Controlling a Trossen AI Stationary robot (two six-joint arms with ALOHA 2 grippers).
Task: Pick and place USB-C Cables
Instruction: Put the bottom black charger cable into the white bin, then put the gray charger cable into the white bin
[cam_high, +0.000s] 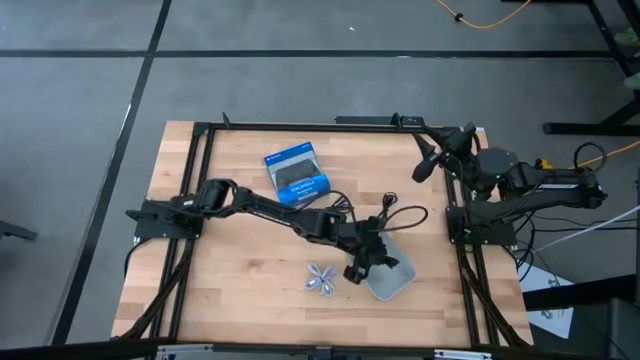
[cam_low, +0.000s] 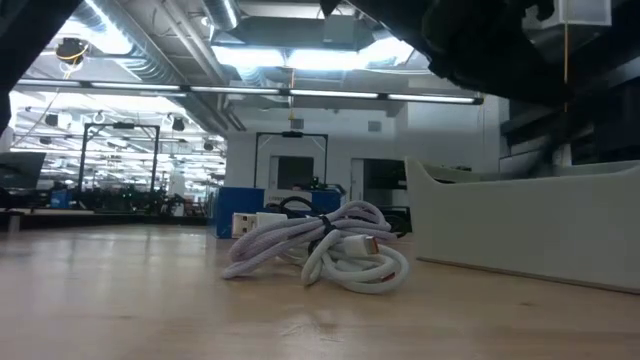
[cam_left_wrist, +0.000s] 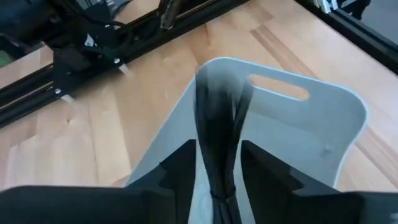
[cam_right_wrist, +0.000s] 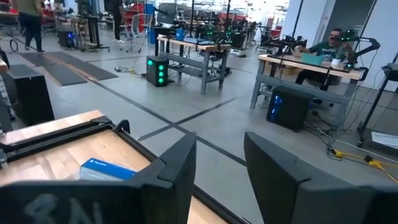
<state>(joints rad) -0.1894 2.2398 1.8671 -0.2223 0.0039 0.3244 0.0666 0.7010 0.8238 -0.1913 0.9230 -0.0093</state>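
My left gripper reaches across the table and hovers over the pale grey tray, letting go of a tightly bundled black USB-C cable. The whitish-silver cable lies coiled on the wood just left of the tray and shows close up in the low view. Two loosely coiled black cables lie on the table beyond the left gripper. My right gripper waits open at the far right corner. My left gripper releases the black bundle from between its two fingers, which lie along its length. The free end of the bundle sticks out past the fingertips above the tray's floor. The bundle is lifted clear of the table.
A blue box with a black picture lies toward the far edge, left of the loose cables. The tray has a handle slot in its far wall. A black frame rims the table. Bare wood lies at the near left.
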